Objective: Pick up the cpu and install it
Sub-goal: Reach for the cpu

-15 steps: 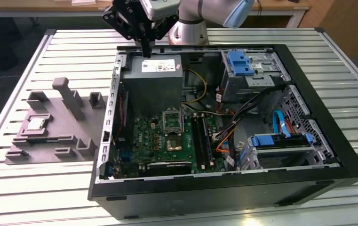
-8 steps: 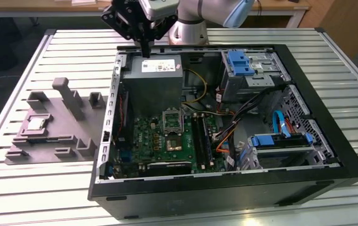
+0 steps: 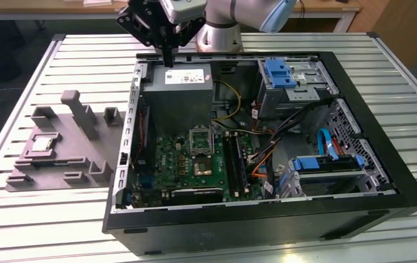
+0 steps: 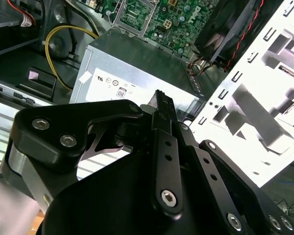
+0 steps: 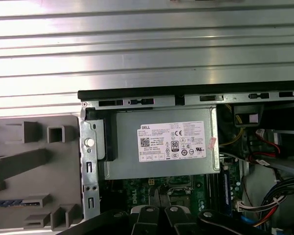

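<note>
The cpu (image 3: 42,143), a small silvery square with a pale rim, lies in a recess of the grey plastic fixture (image 3: 62,148) on the exterior view's left, outside the case. My gripper (image 3: 168,59) hangs high over the back edge of the open black computer case (image 3: 383,159), above the grey power supply (image 3: 179,96), far from the cpu. Its black fingers (image 4: 164,110) stand pressed together with nothing between them. The motherboard socket (image 3: 203,166) lies open, its silver frame (image 3: 200,137) raised just behind it. Both wrist views look down on the power supply (image 5: 161,144).
The case stands on a slatted metal table (image 3: 62,219). Inside are yellow, orange and blue cables (image 3: 230,101), blue-tabbed drive bays (image 3: 280,74) and a fan (image 4: 230,29). The fixture's upright blocks (image 3: 84,115) rise near the cpu.
</note>
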Controlling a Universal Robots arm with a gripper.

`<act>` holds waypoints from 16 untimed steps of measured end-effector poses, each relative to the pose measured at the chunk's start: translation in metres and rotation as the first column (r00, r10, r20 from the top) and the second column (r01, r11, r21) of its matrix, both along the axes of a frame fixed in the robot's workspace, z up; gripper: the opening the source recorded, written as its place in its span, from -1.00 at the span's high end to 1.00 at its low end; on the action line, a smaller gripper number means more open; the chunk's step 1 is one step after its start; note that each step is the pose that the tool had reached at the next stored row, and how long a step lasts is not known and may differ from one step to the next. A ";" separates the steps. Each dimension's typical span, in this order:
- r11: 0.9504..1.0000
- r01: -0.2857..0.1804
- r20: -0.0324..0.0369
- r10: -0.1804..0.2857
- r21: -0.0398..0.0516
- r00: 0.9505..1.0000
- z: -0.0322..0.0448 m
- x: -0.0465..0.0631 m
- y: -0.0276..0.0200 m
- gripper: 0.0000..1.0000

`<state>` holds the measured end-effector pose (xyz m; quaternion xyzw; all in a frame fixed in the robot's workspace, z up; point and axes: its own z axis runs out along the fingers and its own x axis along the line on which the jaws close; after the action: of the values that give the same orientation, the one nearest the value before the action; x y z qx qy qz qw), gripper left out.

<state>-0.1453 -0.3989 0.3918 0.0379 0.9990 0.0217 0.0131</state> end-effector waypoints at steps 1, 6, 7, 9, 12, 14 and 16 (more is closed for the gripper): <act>1.000 0.000 0.000 0.000 0.000 1.000 0.0000 -0.001 0.0000 0.79; 1.000 0.000 0.000 0.000 0.000 1.000 0.0000 -0.002 0.0000 0.79; 1.000 0.000 0.000 0.000 0.000 1.000 0.0000 -0.002 0.0000 0.79; 1.000 0.000 0.000 0.000 0.000 1.000 0.0000 -0.002 0.0000 0.79; 1.000 0.000 0.000 0.000 0.000 1.000 0.0000 -0.003 0.0000 0.79; 1.000 0.000 0.000 0.000 0.000 1.000 0.0000 -0.004 0.0000 0.79; 1.000 0.000 0.000 0.000 0.000 1.000 0.0000 -0.004 0.0000 0.79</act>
<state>-0.1494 -0.3989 0.3918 0.0379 0.9990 0.0217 0.0131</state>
